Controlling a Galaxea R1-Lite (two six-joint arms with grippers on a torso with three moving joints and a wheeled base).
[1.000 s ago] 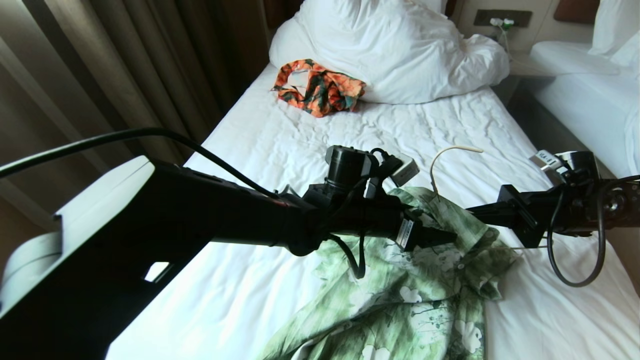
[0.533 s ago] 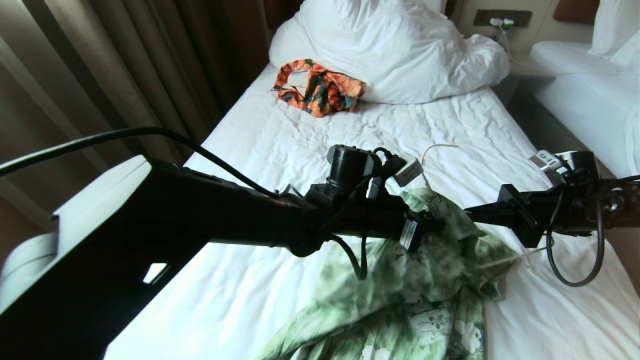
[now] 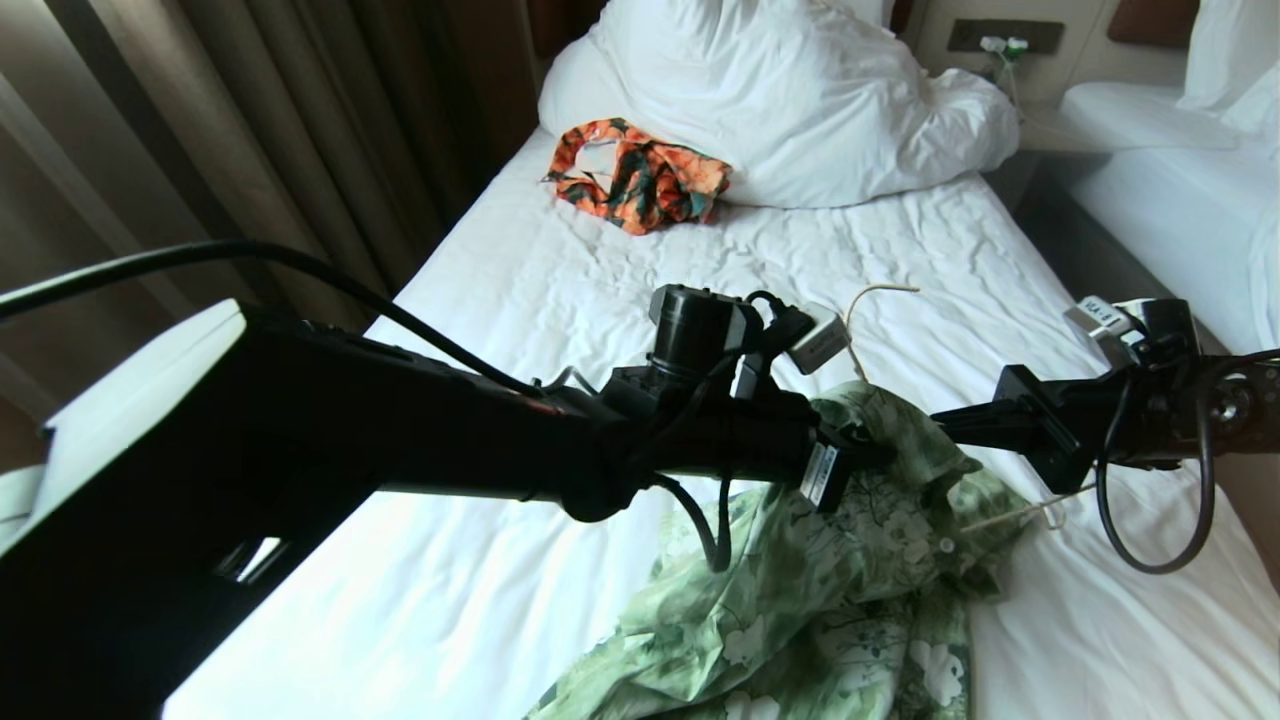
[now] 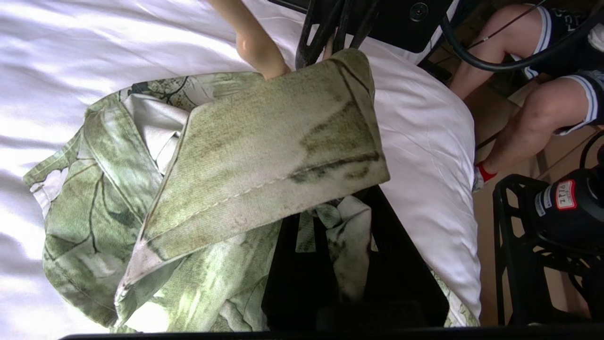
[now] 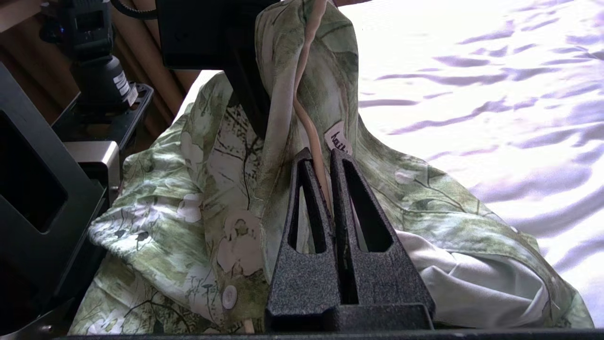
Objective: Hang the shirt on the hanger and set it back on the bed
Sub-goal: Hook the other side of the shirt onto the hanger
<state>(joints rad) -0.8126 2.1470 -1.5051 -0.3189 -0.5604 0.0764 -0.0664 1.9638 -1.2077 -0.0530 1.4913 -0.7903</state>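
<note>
The single bed with the wrinkled white sheet (image 3: pixel 600 290) is seen first. The thin green-and-white flower shirt (image 3: pixel 850 560) is bunched near its foot edge. The thin cream wire hanger (image 3: pixel 870 300) is stood up inside it, hook toward the pillows. The collar is pinched in the closed left gripper (image 3: pixel 875 455). The hanger wire is squeezed by the closed right gripper (image 5: pixel 325 156).

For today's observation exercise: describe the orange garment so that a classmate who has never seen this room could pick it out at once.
Start at the bed with the wrinkled white sheet and look toward its head, where a white duvet is heaped. The orange garment lies crumpled on the sheet against the duvet's left edge. Its bright orange and dark green pattern sets it apart from the pale green floral shirt lower down the bed.
</note>
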